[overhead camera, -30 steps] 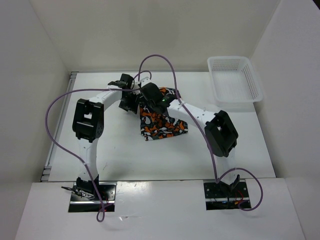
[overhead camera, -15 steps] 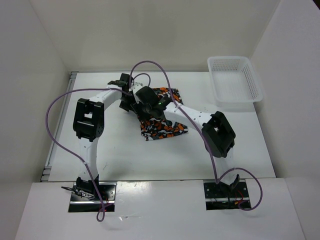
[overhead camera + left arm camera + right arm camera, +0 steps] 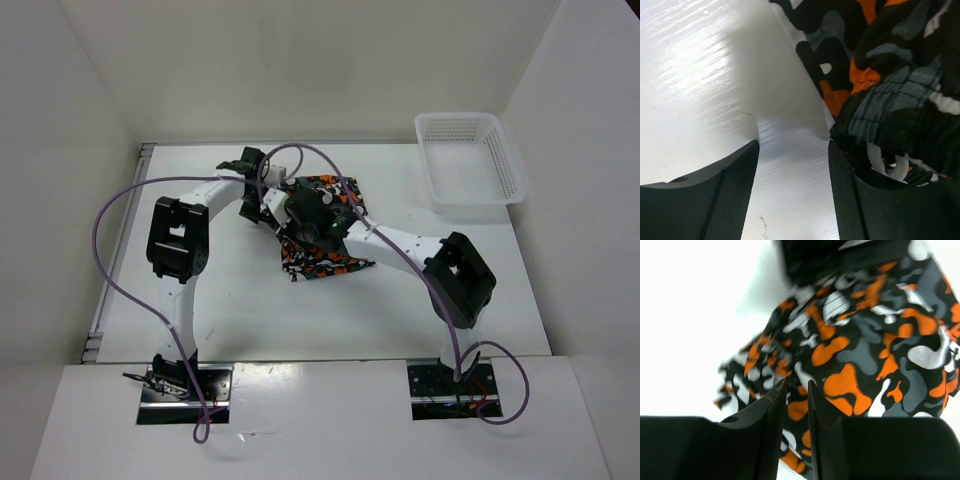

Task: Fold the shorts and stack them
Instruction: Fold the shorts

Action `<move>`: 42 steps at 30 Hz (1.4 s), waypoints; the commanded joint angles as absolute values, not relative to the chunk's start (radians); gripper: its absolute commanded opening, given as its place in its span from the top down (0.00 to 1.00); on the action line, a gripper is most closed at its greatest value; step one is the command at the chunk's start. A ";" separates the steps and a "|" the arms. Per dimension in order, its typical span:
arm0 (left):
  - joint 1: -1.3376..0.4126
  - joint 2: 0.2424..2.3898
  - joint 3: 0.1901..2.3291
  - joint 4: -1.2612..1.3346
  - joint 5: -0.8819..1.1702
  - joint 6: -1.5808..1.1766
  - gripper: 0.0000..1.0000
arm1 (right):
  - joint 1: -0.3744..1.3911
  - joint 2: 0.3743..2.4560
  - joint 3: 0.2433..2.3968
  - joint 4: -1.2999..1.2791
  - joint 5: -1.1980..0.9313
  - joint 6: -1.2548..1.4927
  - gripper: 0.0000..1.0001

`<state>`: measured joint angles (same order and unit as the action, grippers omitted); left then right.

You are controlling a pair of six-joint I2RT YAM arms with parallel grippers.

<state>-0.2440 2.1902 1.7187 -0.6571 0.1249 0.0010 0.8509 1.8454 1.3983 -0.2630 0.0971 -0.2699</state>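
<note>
The shorts (image 3: 330, 250), in an orange, white, black and grey print, lie crumpled at the table's middle back. My left gripper (image 3: 258, 205) sits at their left edge. In the left wrist view it (image 3: 794, 145) is open over bare table, and the dark waistband (image 3: 900, 130) rests against its right finger (image 3: 840, 190). My right gripper (image 3: 305, 212) hovers low over the upper left part of the shorts (image 3: 860, 355). Its jaws (image 3: 797, 382) stand a narrow gap apart, with print showing through the gap and nothing clearly pinched.
A white lattice basket (image 3: 470, 165) stands at the back right corner. White walls enclose the table on the left, back and right. Purple cables loop over both arms near the shorts.
The right arm's elbow has swung right and nearer, and its gripper shifted slightly left and nearer, over the shorts. Its jaws parted from the cloth and narrowed again. The left arm has stayed put.
</note>
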 commanded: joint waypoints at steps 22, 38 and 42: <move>-0.181 2.141 1.658 -0.699 -0.020 0.000 0.32 | 0.963 1.809 1.419 -0.147 0.086 -0.503 0.57; 0.038 2.070 1.688 -0.699 0.362 0.000 0.31 | 0.914 1.699 1.206 0.064 -0.070 -0.483 0.59; 0.038 2.042 1.646 -0.689 0.344 0.000 0.31 | 0.905 1.785 1.227 0.064 -0.091 -0.506 0.66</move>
